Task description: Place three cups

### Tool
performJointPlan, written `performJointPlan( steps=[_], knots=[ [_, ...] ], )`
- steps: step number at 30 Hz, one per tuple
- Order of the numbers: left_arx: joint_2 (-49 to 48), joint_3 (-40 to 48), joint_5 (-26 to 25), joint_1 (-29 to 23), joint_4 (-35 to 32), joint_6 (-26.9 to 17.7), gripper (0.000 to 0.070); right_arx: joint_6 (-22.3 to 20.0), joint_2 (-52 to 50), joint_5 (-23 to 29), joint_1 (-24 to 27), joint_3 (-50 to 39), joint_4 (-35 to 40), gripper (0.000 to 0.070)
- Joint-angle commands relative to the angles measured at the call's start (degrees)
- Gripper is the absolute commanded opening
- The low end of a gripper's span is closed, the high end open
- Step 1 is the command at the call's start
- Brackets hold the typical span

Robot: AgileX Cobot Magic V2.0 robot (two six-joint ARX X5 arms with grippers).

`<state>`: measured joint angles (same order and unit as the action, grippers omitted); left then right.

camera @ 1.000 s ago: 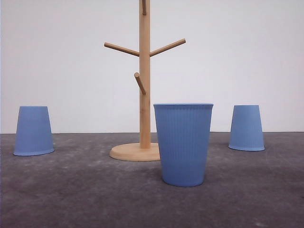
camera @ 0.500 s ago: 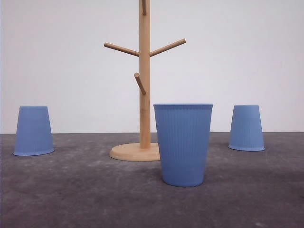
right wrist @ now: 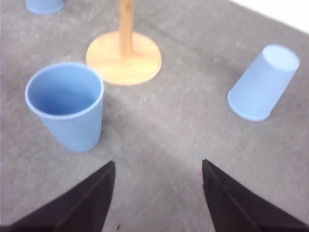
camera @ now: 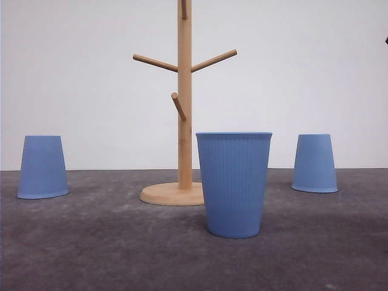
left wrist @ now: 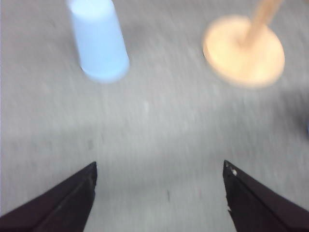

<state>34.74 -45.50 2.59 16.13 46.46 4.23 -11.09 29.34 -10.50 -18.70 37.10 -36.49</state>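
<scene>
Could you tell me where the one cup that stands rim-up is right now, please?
In the front view the upright cup stands nearest the camera, just right of centre, in front of the wooden rack's base, between the two upside-down cups.

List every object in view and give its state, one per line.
Middle cup: upright, mouth up, empty.
Left cup: upside down on the table.
Right cup: upside down on the table.
Wooden cup tree: upright, pegs bare.
Left end effector: open, holding nothing.
Right end effector: open, holding nothing.
</scene>
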Motion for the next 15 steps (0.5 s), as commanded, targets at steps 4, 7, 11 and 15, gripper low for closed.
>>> performJointPlan(
  steps=[4,7,11,15],
  knots=[
    [5.5,-1.45,-0.02,-1.44,-9.31,1.21,0.0524,0.18,0.15,0.04,-0.26,0.94,2.58,0.0363],
    [11.99,-3.96,-0.1,-3.35,-10.47,3.68,0.0524,0.2,0.15,0.04,-0.26,0.94,3.96,0.0362],
    [22.87,-10.95,-2.32,-7.1,-9.35,3.99,0.0544,0.37,0.17,0.04,-0.26,0.94,4.83,0.0362],
    [33.7,-19.76,-4.62,-10.1,-6.94,2.75,0.0639,0.61,0.17,0.04,-0.26,0.94,5.01,0.0362]
  ],
)
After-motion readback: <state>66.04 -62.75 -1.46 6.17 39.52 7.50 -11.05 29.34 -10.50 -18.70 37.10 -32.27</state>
